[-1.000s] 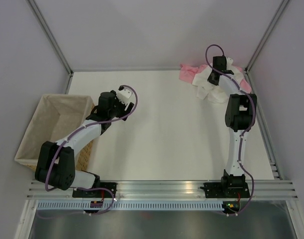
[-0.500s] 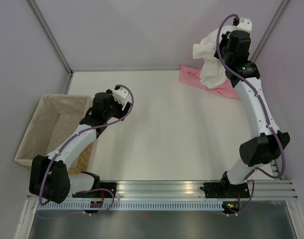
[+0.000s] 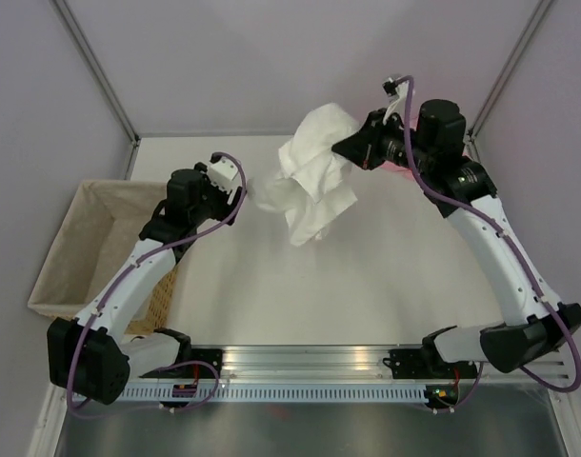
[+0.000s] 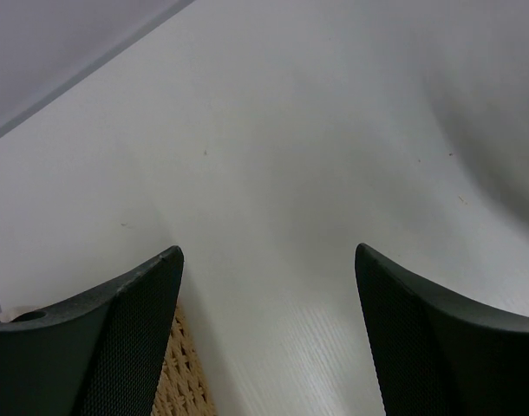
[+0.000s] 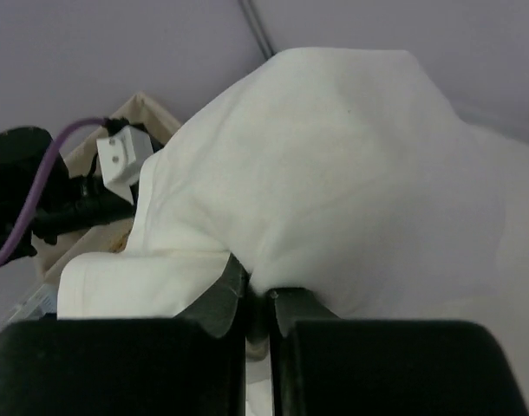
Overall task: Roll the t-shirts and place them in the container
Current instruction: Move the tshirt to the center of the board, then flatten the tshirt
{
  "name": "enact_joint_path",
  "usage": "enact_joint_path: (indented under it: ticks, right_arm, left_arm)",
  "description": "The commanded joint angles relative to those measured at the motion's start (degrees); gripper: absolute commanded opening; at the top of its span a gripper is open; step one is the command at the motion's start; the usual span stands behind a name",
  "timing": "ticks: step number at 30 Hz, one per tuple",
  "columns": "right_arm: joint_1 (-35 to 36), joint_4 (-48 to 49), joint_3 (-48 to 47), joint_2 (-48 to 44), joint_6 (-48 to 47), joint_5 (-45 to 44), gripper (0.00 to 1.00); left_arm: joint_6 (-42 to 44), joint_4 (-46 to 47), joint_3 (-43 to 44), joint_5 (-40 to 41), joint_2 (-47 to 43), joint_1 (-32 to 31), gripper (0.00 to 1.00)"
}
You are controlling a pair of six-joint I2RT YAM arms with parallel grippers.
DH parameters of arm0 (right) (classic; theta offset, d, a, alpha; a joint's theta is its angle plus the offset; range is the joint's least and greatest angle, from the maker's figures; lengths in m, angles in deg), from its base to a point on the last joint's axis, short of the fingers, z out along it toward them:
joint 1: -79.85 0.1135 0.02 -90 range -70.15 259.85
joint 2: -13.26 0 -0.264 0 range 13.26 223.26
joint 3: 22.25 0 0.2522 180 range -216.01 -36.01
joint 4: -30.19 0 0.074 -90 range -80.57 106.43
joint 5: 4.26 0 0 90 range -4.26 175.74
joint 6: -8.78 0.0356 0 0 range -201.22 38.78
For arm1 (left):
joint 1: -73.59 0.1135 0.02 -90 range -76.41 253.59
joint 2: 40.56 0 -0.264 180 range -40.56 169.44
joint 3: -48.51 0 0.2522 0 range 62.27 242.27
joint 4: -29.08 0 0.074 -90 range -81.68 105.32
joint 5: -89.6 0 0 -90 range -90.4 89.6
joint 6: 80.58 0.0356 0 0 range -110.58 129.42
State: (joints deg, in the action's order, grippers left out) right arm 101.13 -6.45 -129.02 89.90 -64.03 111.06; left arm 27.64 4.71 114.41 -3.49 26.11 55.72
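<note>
Above the worktop (image 3: 367, 286), far middle, right hand (image 5: 257, 295) pinches the white t-shirt (image 3: 314, 171), bunched and hanging midair (not laid flat). Left hand (image 4: 266, 251) is spread wide, empty, near it. Pink t-shirt (image 3: 395, 166) barely shows behind the right arm (image 3: 490, 238). No rolling done; both left to do.

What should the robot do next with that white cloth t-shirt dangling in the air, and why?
Probably lower the white cloth t-shirt onto the white table. The right gripper is shut on it, it hangs bunched above the tabletop, and the open left gripper holds nothing. Rolling likely needs it lying flat first.
</note>
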Motion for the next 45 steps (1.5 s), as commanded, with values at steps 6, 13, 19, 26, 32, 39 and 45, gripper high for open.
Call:
enact_joint_path:
  ticks: [6, 13, 19, 26, 32, 39, 45]
  right_arm:
    - [-0.97, -6.20, 0.57, 21.68, 2.58, -8.77, 0.89]
    - [-2.83, 0.08, 16.22, 21.90, 4.34, -13.89, 0.87]
    - [2.27, 5.20, 33.67, 12.57, 6.62, -14.25, 0.85]
    - [6.85, 15.57, 45.37, 14.67, 12.51, -11.79, 0.87]
    - [8.95, 20.23, 44.32, 20.03, 14.18, -10.47, 0.67]
    - [12.20, 19.54, 37.14, 16.27, 15.24, -11.42, 0.00]
    - [15.11, 14.53, 23.96, 9.24, 12.08, -17.05, 0.00]
  left_arm:
    - [-1.87, -2.39, 3.67, 0.10, 0.82, -0.24, 0.85]
    - [1.20, -4.85, 0.95, -1.56, 1.52, -0.24, 0.85]
    - [5.33, -11.10, -0.45, -11.14, 3.81, -2.42, 0.83]
    - [7.71, -11.01, -3.89, -9.30, 2.94, -7.44, 0.84]
    - [7.62, -11.18, -4.59, -8.33, 1.09, -7.53, 0.84]
    - [7.97, -11.80, -4.86, -7.46, -0.41, -7.45, 0.85]
    - [6.83, -11.80, -1.78, -5.70, 0.21, -7.53, 0.86]
